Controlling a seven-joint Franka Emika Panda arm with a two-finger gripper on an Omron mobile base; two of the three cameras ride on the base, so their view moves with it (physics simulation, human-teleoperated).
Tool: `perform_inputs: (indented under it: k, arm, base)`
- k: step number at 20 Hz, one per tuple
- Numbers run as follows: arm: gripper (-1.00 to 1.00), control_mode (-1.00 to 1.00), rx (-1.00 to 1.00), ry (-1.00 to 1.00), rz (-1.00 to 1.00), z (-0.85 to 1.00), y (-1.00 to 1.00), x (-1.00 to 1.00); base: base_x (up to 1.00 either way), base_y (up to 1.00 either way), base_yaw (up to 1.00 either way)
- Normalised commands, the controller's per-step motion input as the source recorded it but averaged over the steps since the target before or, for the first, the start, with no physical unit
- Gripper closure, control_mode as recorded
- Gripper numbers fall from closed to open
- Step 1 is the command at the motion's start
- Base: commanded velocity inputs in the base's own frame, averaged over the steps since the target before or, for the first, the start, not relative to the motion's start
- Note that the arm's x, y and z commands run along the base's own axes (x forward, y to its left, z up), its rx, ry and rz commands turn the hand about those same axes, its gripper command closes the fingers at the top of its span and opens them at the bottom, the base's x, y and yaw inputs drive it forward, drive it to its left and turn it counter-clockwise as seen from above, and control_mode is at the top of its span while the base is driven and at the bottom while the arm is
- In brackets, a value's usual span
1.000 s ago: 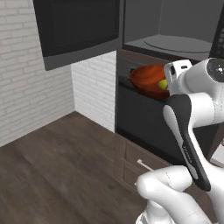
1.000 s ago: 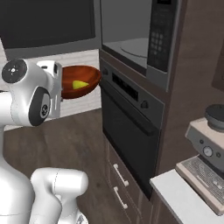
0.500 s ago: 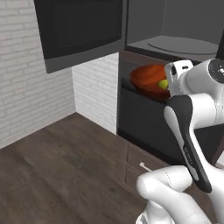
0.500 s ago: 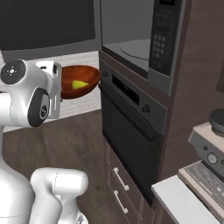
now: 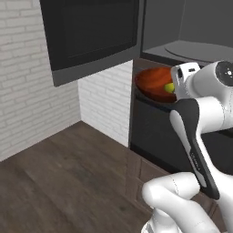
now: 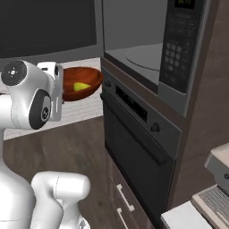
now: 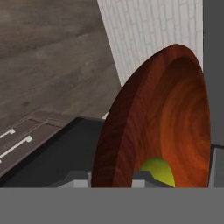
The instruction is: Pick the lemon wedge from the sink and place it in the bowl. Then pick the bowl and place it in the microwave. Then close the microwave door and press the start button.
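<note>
The glossy reddish-brown bowl hangs in the air just left of the oven front, below the open microwave. The yellow lemon wedge lies inside it. My gripper is shut on the bowl's near rim. The microwave's grey cavity and round turntable plate sit higher than the bowl. The microwave door stands swung open to the left.
The oven with its bar handle sits under the microwave. The microwave's keypad panel is on its right. A white brick wall and wood floor lie to the left. An appliance stands on the counter at right.
The whole picture shifted slightly, so the base has moved a little. The bowl stays held in my gripper at about the same height beside the oven.
</note>
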Motion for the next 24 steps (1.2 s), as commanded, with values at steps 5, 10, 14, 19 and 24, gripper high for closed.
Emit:
perform_inputs:
  k: [5,10,14,19,24]
  arm:
    - [1.0,1.0,0.0,0.0,0.0,0.0,0.0,0.0]
    - [1.0,1.0,0.0,0.0,0.0,0.0,0.0,0.0]
    - [1.0,1.0,0.0,0.0,0.0,0.0,0.0,0.0]
    - [1.0,1.0,0.0,0.0,0.0,0.0,0.0,0.0]
    - [1.0,1.0,0.0,0.0,0.0,0.0,0.0,0.0]
  base:
    - [0.64,-0.08,0.0]
    - [0.53,-0.26,0.0]
    - [0.19,-0.17,-0.1]
    - [0.4,0.28,-0.17]
    - [0.59,0.23,-0.17]
